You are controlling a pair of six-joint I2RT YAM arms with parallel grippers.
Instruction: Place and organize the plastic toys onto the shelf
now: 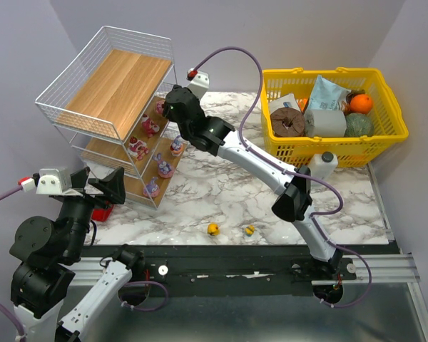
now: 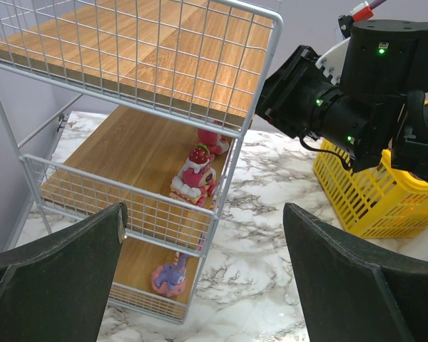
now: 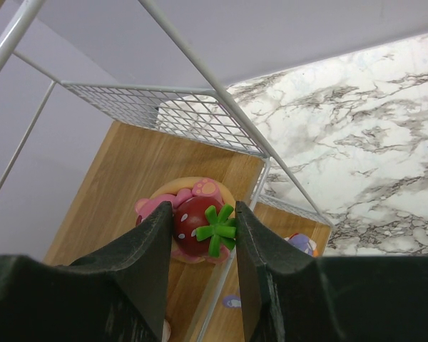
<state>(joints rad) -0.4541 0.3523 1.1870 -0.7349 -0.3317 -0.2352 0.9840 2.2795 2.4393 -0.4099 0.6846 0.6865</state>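
Observation:
My right gripper [image 3: 203, 214] reaches into the white wire shelf [image 1: 93, 85] at its middle tier [image 3: 114, 178] and is shut on a pink toy with a red strawberry top [image 3: 191, 228], which sits just over the wooden board. In the top view this gripper [image 1: 165, 107] is at the rack's right side. Several pink and purple toys [image 1: 137, 147] stand on the middle and bottom tiers. Two yellow ducks [image 1: 213, 229] [image 1: 250, 230] lie on the marble near the front edge. My left gripper [image 1: 100, 184] is open and empty, in front of the shelf [image 2: 128, 78].
A yellow basket [image 1: 385, 135] of groceries stands at the back right, with a white bottle [image 1: 322, 165] in front of it. A red object [image 1: 101, 211] lies by the shelf's front left corner. The right arm [image 2: 342, 100] spans the table's middle.

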